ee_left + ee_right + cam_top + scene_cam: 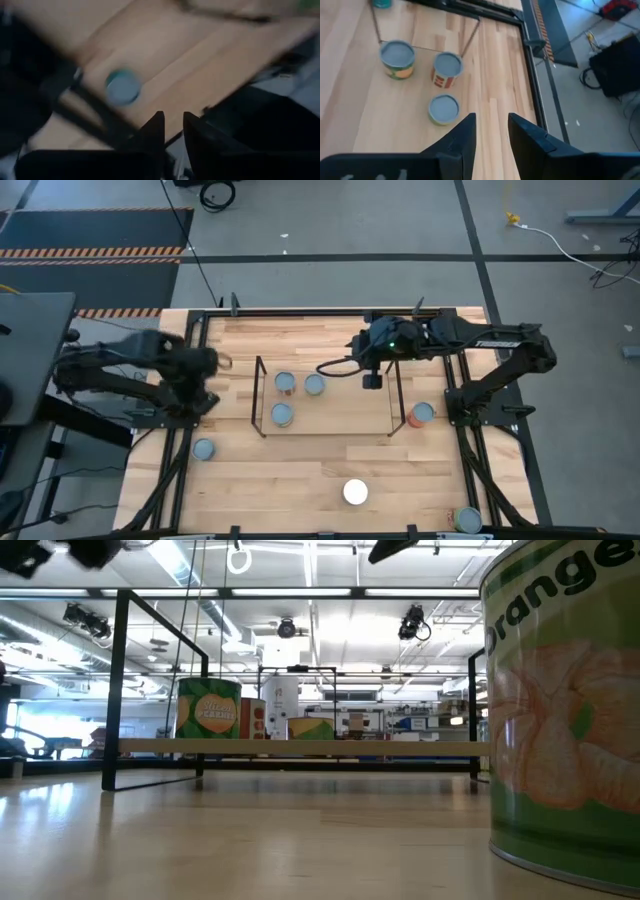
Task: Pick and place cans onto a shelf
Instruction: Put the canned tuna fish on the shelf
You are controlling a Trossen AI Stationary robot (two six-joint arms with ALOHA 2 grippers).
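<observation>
Near the tabletop's (pixel 300 470) front edge sits a white-topped can (pixel 355 492); another (pixel 466 520) stands at the front right corner. The shelf (pixel 262 395) mid-tabletop holds three cans (pixel 283 414). Right pincer (pixel 372 381) hovers slightly parted and empty over its far side; left pincer (pixel 205 402), blurred, looks narrowly parted by the left edge.

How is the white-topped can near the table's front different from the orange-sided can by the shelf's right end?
The white-topped can has a bright white lid; the orange-sided can has a grey-blue lid. The first stands alone on open wood, the second close beside the black wire shelf. Both stand upright, outside the shelf.
</observation>
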